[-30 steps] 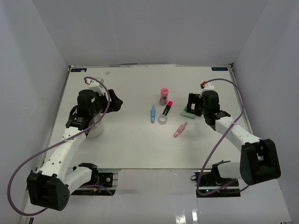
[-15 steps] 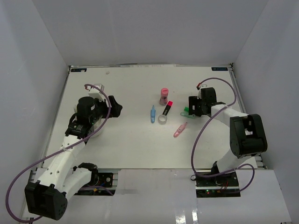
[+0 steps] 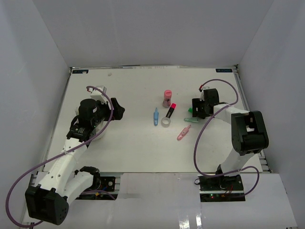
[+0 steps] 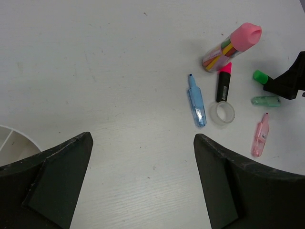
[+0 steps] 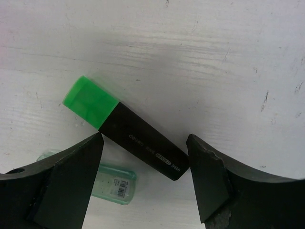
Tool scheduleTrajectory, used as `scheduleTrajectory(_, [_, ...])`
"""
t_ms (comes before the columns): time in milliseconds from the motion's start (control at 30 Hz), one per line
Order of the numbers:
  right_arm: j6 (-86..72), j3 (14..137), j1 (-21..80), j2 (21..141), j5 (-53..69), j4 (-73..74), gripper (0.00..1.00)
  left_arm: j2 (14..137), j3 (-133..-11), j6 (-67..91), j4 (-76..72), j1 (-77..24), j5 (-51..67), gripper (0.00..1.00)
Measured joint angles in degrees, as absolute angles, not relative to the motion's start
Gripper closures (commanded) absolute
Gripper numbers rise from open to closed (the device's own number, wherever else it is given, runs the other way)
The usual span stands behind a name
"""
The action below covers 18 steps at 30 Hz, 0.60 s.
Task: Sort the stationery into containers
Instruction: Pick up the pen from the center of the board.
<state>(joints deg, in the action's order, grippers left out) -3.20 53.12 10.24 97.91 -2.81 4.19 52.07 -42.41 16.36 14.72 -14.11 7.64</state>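
Nearest the arm bases, the white cup (image 4: 10, 143) sat by the left arm, with only a sliver of its rim showing in the left wrist view, so its contents could not be judged. Just beyond it the left gripper (image 4: 143, 183) hung above the bare table (image 3: 128, 148), jaws wide apart and holding nothing. It looked parked close to the cup, probably to keep out of the other arm's way. Farther out, the stationery lay loose in a cluster, none of it in the cup. There was the pink highlighter (image 3: 183, 133), then the tape roll (image 3: 166, 122) touching the butt end of the red-capped marker (image 3: 170, 110), with the blue pen (image 3: 156, 116) just to their left. At the cluster's right edge the right gripper (image 5: 143, 183) was low over the table, its fingers spread and clamped on nothing. They straddled the butt end of the green-capped black marker (image 5: 143, 145), which lay flat and slantwise between them, apparently lined up for a pinch across its barrel. A pale green highlighter (image 5: 114, 183) lay just beside that marker, close enough that closing might nudge it. Farthest back stood the pink cylinder (image 3: 167, 98).
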Motion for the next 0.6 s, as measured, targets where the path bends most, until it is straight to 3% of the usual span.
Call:
scheduleTrajectory(133, [-3.18,53.12,10.24,97.93,-3.09,4.19,0.25,52.21,-42.41,16.36,14.72,-14.11,7.66,0.02])
scheduleTrajectory(200, [-3.18,53.12,10.24,97.93,-3.66,4.23,0.33,52.34,-42.41,16.36,14.72,-14.11,7.66,0.02])
scheduleTrajectory(333, [-4.03,53.12,10.24,97.93,-6.04,4.78,0.35,52.47,-42.41,16.36,14.72,-14.11,7.66,0.02])
scheduleTrajectory(467, [-4.84,53.12,10.24,97.93,-7.60,5.23,0.51,52.53,-42.39,16.36,14.72,-14.11,7.68,0.02])
scheduleTrajectory(600, [-6.22,53.15,10.24,97.84,-8.91,5.82,0.51,52.73,-42.35,16.36,14.72,-14.11,7.73,0.02])
